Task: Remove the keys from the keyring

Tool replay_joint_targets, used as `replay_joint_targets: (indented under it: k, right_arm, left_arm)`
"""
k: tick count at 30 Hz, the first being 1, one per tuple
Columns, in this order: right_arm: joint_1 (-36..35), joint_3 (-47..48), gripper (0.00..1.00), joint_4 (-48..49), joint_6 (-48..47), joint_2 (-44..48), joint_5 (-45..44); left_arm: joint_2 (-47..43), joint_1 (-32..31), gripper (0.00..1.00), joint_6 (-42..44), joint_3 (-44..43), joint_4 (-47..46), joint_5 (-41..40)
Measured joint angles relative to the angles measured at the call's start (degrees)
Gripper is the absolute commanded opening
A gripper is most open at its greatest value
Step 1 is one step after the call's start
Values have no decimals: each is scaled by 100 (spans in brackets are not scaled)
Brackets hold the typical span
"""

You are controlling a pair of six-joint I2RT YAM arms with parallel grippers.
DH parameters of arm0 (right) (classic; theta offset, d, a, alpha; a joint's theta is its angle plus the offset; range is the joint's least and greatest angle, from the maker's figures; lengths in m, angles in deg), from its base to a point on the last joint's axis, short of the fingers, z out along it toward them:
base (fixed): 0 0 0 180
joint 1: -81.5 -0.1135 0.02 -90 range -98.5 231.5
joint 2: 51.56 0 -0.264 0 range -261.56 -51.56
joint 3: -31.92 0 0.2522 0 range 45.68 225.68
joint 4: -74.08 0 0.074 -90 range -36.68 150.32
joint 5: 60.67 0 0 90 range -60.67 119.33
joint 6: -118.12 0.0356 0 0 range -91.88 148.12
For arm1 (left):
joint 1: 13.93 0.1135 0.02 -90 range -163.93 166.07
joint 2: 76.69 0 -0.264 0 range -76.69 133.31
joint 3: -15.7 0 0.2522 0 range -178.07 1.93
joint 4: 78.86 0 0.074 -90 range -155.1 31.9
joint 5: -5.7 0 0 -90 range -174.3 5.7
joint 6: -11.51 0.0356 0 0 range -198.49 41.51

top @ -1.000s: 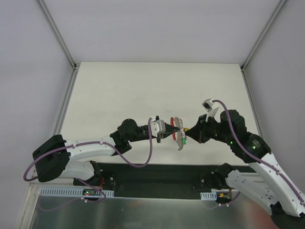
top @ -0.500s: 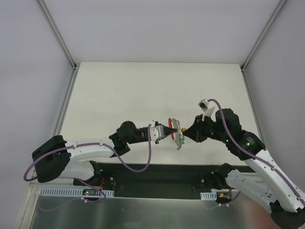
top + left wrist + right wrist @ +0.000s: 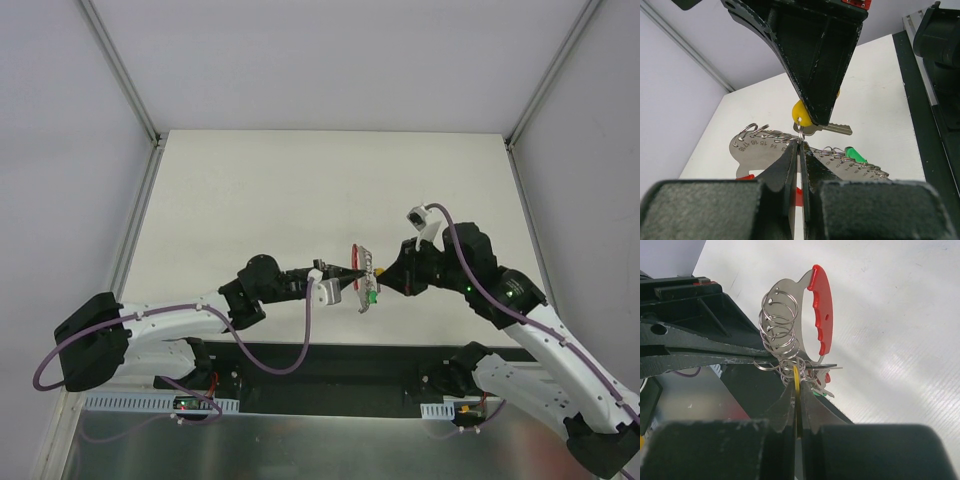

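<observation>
The keyring is a silvery numbered plate (image 3: 752, 150) with a red handle (image 3: 821, 315) and several small wire rings (image 3: 782, 330). It is held in mid-air between the two arms (image 3: 364, 268). My left gripper (image 3: 800, 146) is shut on the small ring that carries the yellow-headed key (image 3: 801, 112). My right gripper (image 3: 797, 390) is shut on that yellow key head (image 3: 797, 380), coming from the opposite side. A green-headed key (image 3: 855, 154) hangs from the plate's other end and also shows in the top view (image 3: 371, 296).
The white table (image 3: 300, 190) lies under the held bunch. Grey walls with metal frame posts (image 3: 120, 70) close in the left, right and back. The black base plate (image 3: 340, 370) runs along the near edge.
Both grippers and the keyring plate between them have shifted a little to the left. The right wrist has kept about the same distance from the left gripper. Both grips are unchanged.
</observation>
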Motion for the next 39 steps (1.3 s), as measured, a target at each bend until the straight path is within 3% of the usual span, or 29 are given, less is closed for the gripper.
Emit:
replay_joint_targets:
  k: [18,39]
  right_arm:
    - [4,-11,1,245,153,-446,409]
    - [17,-179,1,468,286,-114,590]
  left_arm:
    - [-280,0,0,551,122,275,-109]
    - [-247,0,0,612,125,234,-680]
